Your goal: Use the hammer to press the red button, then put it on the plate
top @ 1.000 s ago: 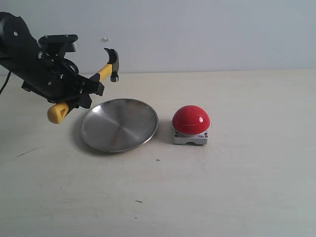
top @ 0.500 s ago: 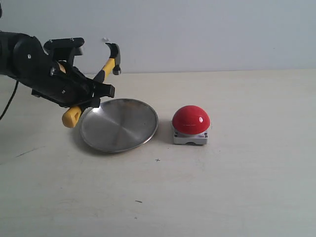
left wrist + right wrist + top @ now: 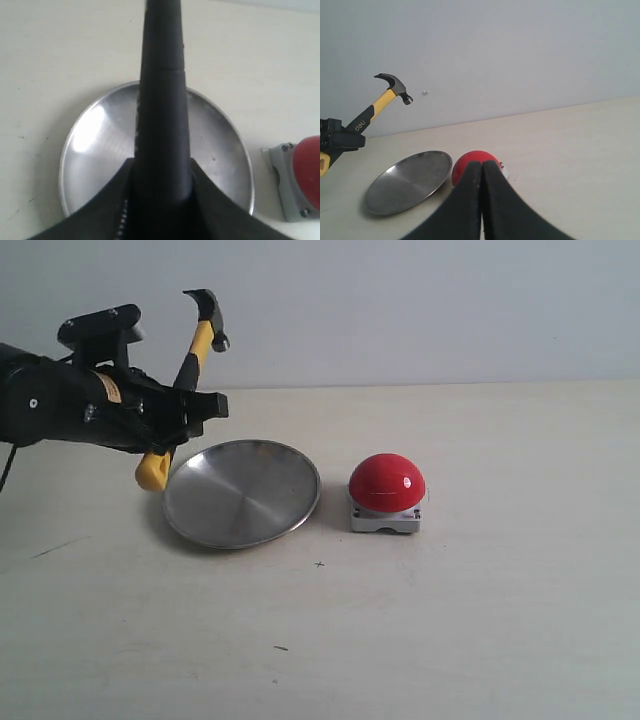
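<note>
The left pincer point(image 3: 200, 408) is closed on the black grip of the hammer point(image 3: 198, 343) and holds it clear of the table point(image 3: 480, 590). The hammer stands steeply tilted. Its dark head is uppermost, in front of the wall behind the table's far edge, and its yellow looped end hangs lowest, just over the rim of the plate point(image 3: 240, 495) on the side away from the red button point(image 3: 387, 483). In the left wrist view we see the handle point(image 3: 162, 100) crossing above the plate point(image 3: 100, 145), with the button point(image 3: 307, 165) at that picture's margin. The plate lies flat on the table, nearer the far edge than the near one. The red button sits just beside it, separated by a narrow gap. The right pincer point(image 3: 481, 170) has its fingers pressed together on nothing, and we see it only in its own wrist view, facing the button and the plate.
</note>
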Available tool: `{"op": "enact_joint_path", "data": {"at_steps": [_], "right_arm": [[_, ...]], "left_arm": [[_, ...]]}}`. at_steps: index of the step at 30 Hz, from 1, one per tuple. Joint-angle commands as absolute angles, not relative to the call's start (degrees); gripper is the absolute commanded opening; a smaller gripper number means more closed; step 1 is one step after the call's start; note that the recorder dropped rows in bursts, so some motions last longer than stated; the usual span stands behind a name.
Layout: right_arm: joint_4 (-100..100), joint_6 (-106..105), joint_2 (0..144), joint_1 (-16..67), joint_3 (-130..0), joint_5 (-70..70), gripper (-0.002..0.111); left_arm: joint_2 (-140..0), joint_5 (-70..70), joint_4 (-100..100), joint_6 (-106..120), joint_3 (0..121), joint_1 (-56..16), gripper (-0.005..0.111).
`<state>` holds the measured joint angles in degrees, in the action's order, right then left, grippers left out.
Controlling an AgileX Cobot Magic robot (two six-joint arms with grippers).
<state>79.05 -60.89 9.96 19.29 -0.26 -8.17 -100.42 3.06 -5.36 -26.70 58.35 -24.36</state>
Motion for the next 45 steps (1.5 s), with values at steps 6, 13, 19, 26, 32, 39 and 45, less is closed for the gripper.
{"op": "enact_joint_path", "data": {"at_steps": [6,13,19,26,32,39,45], "right_arm": [[78.42,-61.42,9.67,19.29,0.00,-8.38,0.000],[78.42,-61.42,9.67,19.29,0.00,-8.38,0.000],[78.53,-61.42,9.67,19.29,0.00,-8.36,0.000],[78.53,-61.42,9.67,19.29,0.00,-8.36,0.000],[78.53,-61.42,9.67,19.29,0.00,-8.36,0.000],[78.53,-61.42,9.67,19.29,0.00,-8.36,0.000],[78.53,-61.42,9.67,19.29,0.00,-8.36,0.000]], "left_arm": [[-95.03,-13.36,-6.37,-32.10,49.44,-24.59,0.000],[-91.70,-32.21,-37.20,-61.42,40.85,-22.24,0.000],[-91.80,-56.18,-51.47,-78.83,35.45,-11.07,0.000],[-94.37,-60.85,-50.19,-82.62,32.92,-10.65,0.000],[-102.28,-66.70,-48.97,-83.11,32.66,-10.65,0.000],[-113.14,-69.96,-40.55,-81.53,32.66,-10.65,0.000],[-119.29,-69.96,-41.64,-82.30,36.63,-11.05,0.000]]}}
